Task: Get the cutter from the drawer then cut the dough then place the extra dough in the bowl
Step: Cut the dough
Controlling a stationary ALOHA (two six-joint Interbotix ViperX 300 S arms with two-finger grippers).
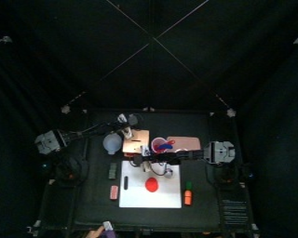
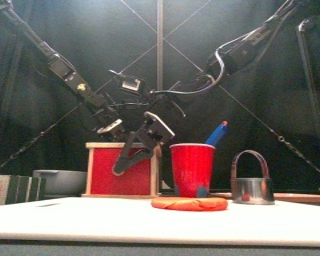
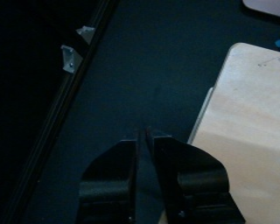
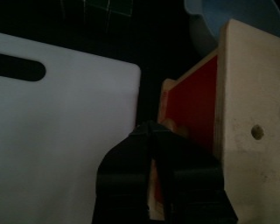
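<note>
The right pincer (image 4: 160, 140), jaws together, sits at the edge of the red drawer front (image 4: 189, 96), likely to push it shut: the cutter (image 2: 252, 180) already stands outside, past the red cup (image 2: 192, 168) from it; the left pincer (image 3: 146, 140), also closed, hangs beside the board (image 3: 241, 114)

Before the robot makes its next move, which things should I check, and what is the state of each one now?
1. The cutter is out of the drawer: ok, it stands right of the dough.
2. The dough lies flat on the white board: ok.
3. The right gripper is empty: ok, jaws shut at the red drawer front.
4. The left gripper is empty: ok, jaws shut above the bare table.
5. The drawer is fully closed: cannot tell.
6. The bowl is empty for the extra dough: cannot tell.
</note>
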